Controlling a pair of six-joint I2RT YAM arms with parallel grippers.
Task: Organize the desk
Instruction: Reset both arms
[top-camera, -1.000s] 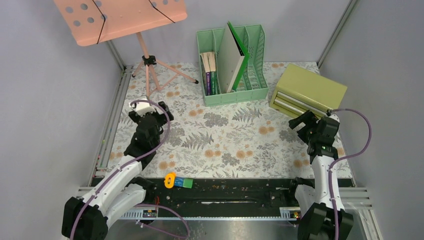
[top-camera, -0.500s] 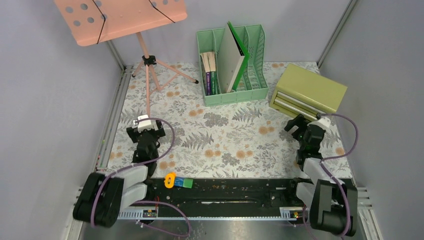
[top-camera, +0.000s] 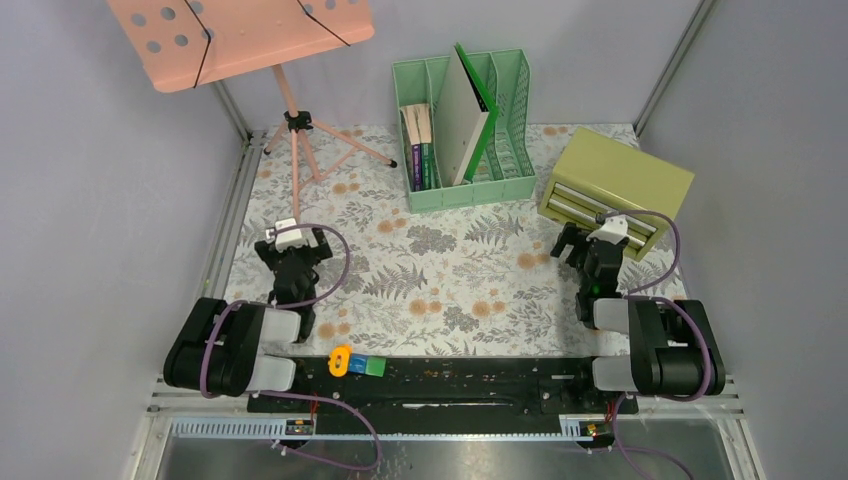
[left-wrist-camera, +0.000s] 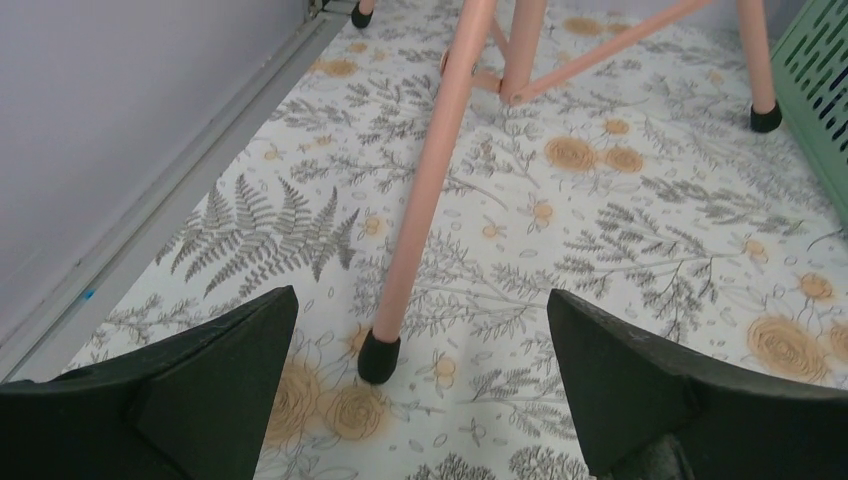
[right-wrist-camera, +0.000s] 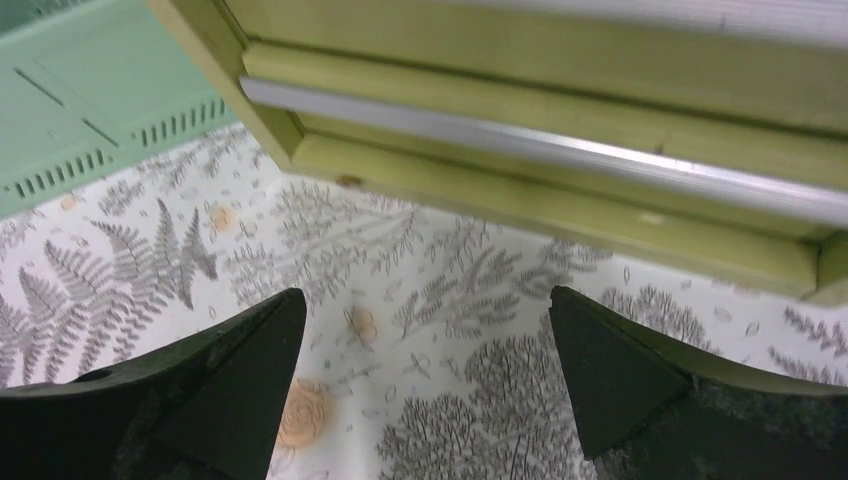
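Observation:
The desk (top-camera: 450, 270) is a flat top under pale cloth with ferns and orange flowers. My left gripper (top-camera: 293, 250) rests low over its left side, open and empty. In the left wrist view the gripper (left-wrist-camera: 420, 300) frames the black foot (left-wrist-camera: 379, 357) of a pink music stand's leg without touching it. My right gripper (top-camera: 588, 245) sits low at the right, open and empty. In the right wrist view this gripper (right-wrist-camera: 426, 292) faces the front of the olive-green drawer box (right-wrist-camera: 560, 130), a short way off.
The pink music stand (top-camera: 240, 35) stands at the back left on tripod legs. A green file organizer (top-camera: 465, 130) with books is at the back centre. The drawer box (top-camera: 615, 183) sits at the back right. Small orange, blue and green pieces (top-camera: 355, 364) lie on the near black rail.
Both arms have moved down, bringing the grippers low over the cloth. The jaws stayed open. Nothing on the desk moved.

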